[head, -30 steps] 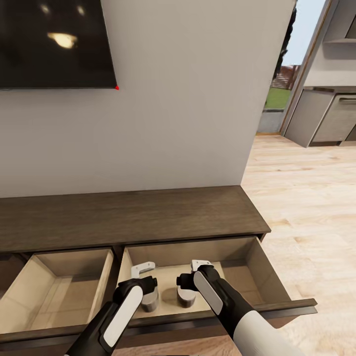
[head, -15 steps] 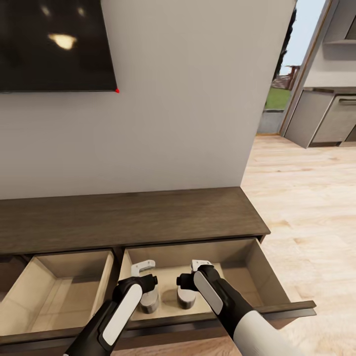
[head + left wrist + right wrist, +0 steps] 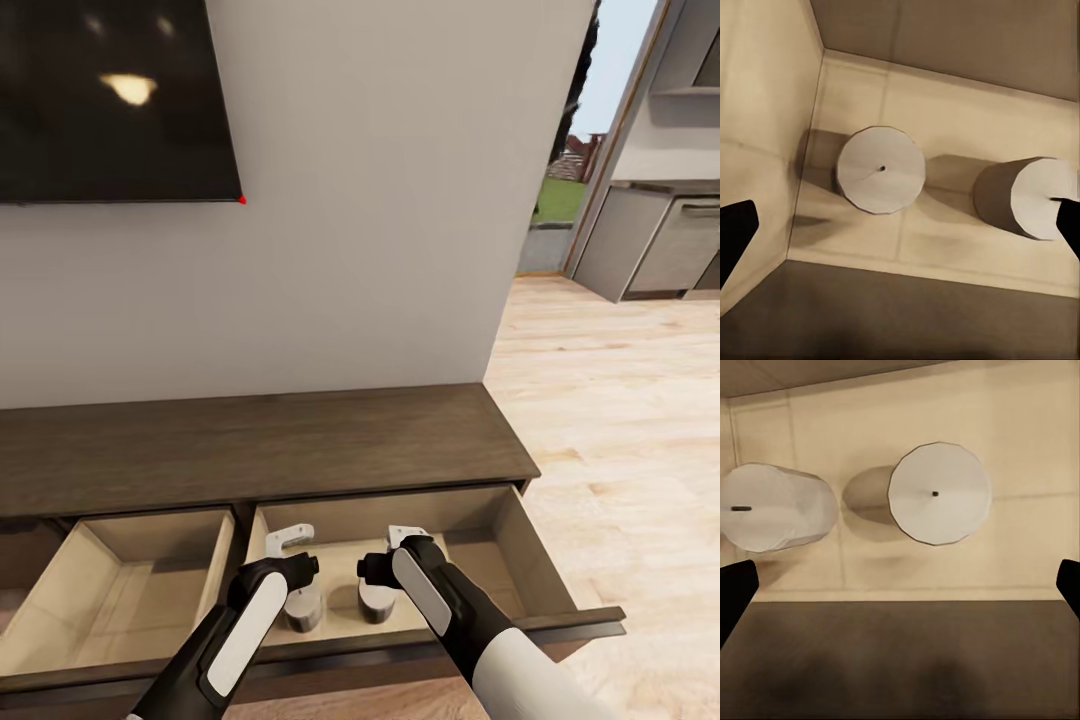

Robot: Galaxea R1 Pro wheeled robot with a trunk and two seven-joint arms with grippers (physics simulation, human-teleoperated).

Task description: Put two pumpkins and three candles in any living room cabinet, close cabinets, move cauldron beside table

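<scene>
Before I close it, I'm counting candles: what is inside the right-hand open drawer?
Two candles stand upright side by side on the drawer floor, apart. The arms cover part of its front; no third candle or pumpkin shows there.

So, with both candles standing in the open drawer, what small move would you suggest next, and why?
Probably lift both claws, left and right, straight up: both are open, the left candle and right candle stand free, and the cabinet drawer needs closing.

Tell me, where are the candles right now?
Two candles stand side by side on the floor of the cabinet's open right-hand drawer: one under the left gripper, the other under the right gripper.
</scene>
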